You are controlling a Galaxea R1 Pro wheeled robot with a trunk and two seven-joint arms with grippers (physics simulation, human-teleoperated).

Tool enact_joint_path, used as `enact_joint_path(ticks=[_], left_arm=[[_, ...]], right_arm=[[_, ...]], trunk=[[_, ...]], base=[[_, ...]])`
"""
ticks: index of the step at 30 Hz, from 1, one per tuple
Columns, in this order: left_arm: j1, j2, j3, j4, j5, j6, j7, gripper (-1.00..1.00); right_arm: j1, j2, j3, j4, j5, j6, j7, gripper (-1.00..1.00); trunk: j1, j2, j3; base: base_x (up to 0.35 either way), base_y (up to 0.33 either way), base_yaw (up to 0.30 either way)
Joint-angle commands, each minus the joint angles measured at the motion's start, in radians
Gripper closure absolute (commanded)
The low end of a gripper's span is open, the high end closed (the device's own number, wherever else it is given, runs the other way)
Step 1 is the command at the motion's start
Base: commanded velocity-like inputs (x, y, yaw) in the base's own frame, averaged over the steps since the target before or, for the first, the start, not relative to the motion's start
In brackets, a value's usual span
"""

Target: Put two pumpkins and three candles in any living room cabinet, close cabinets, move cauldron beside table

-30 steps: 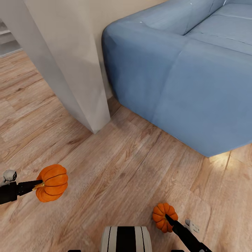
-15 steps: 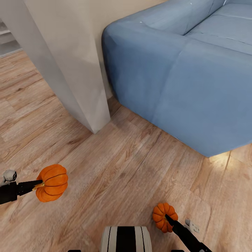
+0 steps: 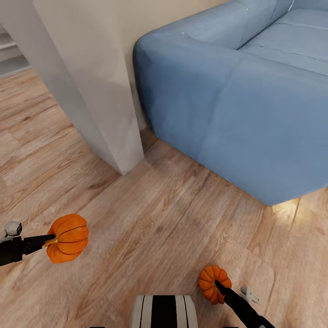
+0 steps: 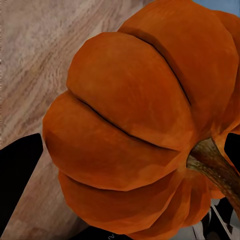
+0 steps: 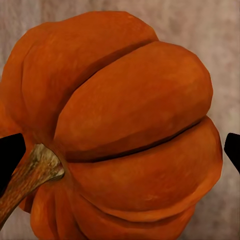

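2 orange pumpkins are in the picture, each carried in the air above a wooden floor (image 3: 150, 214). The left pumpkin (image 3: 68, 238) sits at the tip of the left gripper (image 3: 48, 240), whose dark fingers close on it from the robot's left side. In the left wrist view this pumpkin (image 4: 145, 120) lies between 2 dark fingertips (image 4: 17, 170) at the frame edges, its brown stem (image 4: 215, 167) turned to one side, though its stem axis runs along the fingers, not across them. The right pumpkin (image 3: 214, 282) is held the same way by the right gripper (image 3: 218, 287), which reaches in from the robot's lower right. In the right wrist view that pumpkin (image 5: 125, 130) also sits between dark fingertips (image 5: 10, 155), its stem (image 5: 30, 175) pointing sideways.

Both grippers are clamped on their loads, so neither arm is free to pull a drawer.

Ahead stand a blue sofa (image 3: 237, 91) and a pale wall corner (image 3: 95, 91). With the cabinet nowhere visible here, the likely coming move is to drive on and find it. The robot's striped trunk (image 3: 164, 312) shows low between the arms.
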Motion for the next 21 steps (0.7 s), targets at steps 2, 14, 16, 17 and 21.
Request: enact_joint_path(ticks=[2,14,16,17,21], left_arm=[[0.0,0.0,0.001,0.0,0.002,0.005,-0.003,1.0],[-0.001,0.0,0.001,0.0,0.002,0.005,-0.003,1.0],[0.0,0.0,0.001,0.0,0.002,0.005,-0.003,1.0],[0.0,0.0,0.001,0.0,0.002,0.005,-0.003,1.0],[0.0,0.0,0.001,0.0,0.002,0.005,-0.003,1.0]], right_arm=[[0.0,-0.001,-0.008,0.003,-0.005,0.001,-0.035,1.0],[0.0,0.0,-0.008,0.002,-0.005,0.002,-0.029,1.0],[0.0,-0.001,-0.008,0.002,-0.006,0.002,-0.027,1.0],[0.0,-0.001,-0.008,0.002,-0.006,0.002,-0.026,1.0],[0.0,-0.001,-0.007,0.001,-0.005,0.002,-0.024,1.0]], trunk=[[0.0,0.0,-0.001],[-0.003,0.001,0.023],[-0.004,0.002,0.03],[-0.004,0.002,0.034],[-0.006,0.003,0.05]], base=[[0.0,0.0,0.0],[0.0,0.0,0.0],[0.0,0.0,0.0],[0.0,0.0,0.0],[0.0,0.0,0.0]])
